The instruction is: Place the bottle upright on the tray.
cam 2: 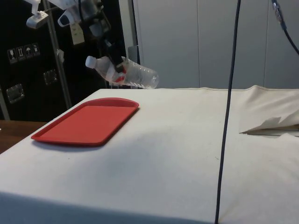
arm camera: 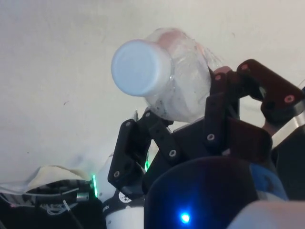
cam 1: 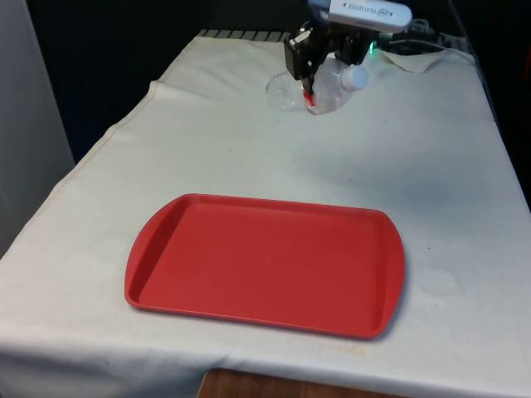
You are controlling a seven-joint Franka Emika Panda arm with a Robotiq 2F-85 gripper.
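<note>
- The bottle wears a band that looks red and white, but no words on it can be read.
- Small white symbols mark the dark cabinet in the side view; none can be made out as letters or numbers.

Clear bottle w/ white cap, tilted, above table; red tray flat.

Even, soft indoor light; faint shadows.
</note>
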